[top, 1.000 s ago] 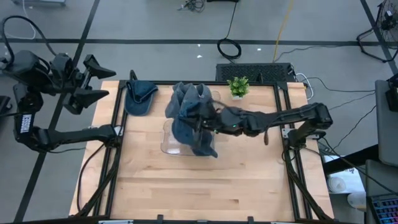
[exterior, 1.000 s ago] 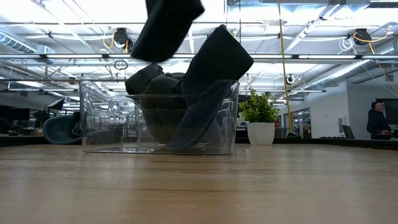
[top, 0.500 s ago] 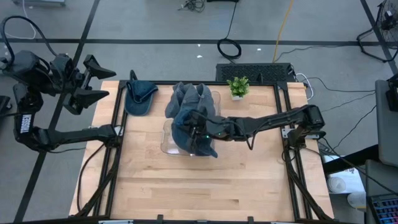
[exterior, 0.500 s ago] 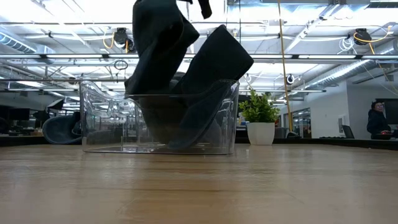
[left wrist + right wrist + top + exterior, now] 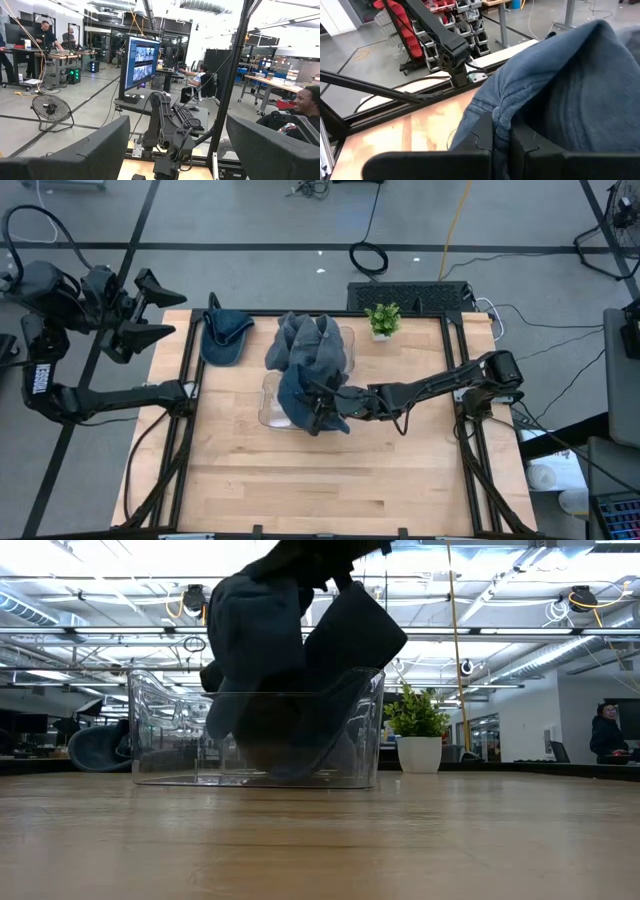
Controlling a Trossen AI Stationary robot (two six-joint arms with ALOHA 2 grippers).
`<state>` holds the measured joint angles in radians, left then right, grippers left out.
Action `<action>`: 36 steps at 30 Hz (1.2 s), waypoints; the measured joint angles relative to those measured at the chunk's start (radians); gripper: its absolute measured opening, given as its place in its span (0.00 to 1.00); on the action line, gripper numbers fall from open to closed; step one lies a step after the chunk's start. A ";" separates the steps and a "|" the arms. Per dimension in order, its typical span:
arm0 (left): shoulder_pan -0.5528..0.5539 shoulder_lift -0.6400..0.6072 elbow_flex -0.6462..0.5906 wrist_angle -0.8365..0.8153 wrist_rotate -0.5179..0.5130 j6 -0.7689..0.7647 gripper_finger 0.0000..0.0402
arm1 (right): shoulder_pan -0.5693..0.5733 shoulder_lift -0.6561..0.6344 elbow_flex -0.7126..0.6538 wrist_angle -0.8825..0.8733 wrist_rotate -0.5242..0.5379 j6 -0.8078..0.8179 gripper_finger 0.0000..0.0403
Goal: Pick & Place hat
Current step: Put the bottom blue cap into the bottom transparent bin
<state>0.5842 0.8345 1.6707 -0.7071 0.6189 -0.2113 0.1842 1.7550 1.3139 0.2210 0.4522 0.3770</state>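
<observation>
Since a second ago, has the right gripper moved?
Yes. In the high view the right gripper, shut on a hat, moved down over the fixed clear bin.

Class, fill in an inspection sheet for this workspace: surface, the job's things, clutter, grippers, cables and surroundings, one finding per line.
Surface: wooden table, bare at the near side.
Job's things: clear bin stuffed with blue hats; held hat over the bin; spare hat at the table's far left corner.
Clutter: potted plant at the far edge.
Grippers: right gripper shut on the held hat; left gripper open, raised off the table's left.
Cables: coils and runs on the floor.
Surroundings: people at desks, a monitor, a fan.
</observation>
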 joint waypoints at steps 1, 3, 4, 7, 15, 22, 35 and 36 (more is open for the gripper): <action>0.000 0.000 0.000 0.000 0.000 -0.001 0.84 | -0.003 0.000 -0.012 0.013 0.000 0.001 0.02; 0.000 0.000 0.000 0.000 0.000 -0.005 0.84 | -0.010 0.000 -0.031 0.019 -0.002 0.018 0.02; 0.000 0.001 0.000 0.000 0.000 -0.009 0.84 | -0.014 0.000 -0.043 0.018 -0.002 0.031 0.02; 0.000 0.001 0.000 0.000 0.000 -0.034 0.84 | -0.022 0.000 -0.082 0.024 -0.001 0.077 0.02; 0.000 0.001 0.000 0.000 0.023 -0.085 0.84 | 0.014 0.000 -0.115 0.280 -0.012 0.076 0.02; 0.000 0.003 0.000 0.001 0.035 -0.082 0.84 | 0.055 0.000 -0.115 0.372 -0.008 0.033 0.02; 0.000 0.003 0.000 0.001 0.035 -0.080 0.84 | 0.098 -0.116 -0.018 0.119 -0.004 0.097 0.02; 0.000 0.003 0.000 0.001 0.035 -0.079 0.84 | 0.099 -0.128 -0.016 0.093 0.008 0.090 0.02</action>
<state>0.5842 0.8375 1.6707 -0.7063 0.6537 -0.2902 0.2836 1.6270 1.2981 0.3139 0.4600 0.4669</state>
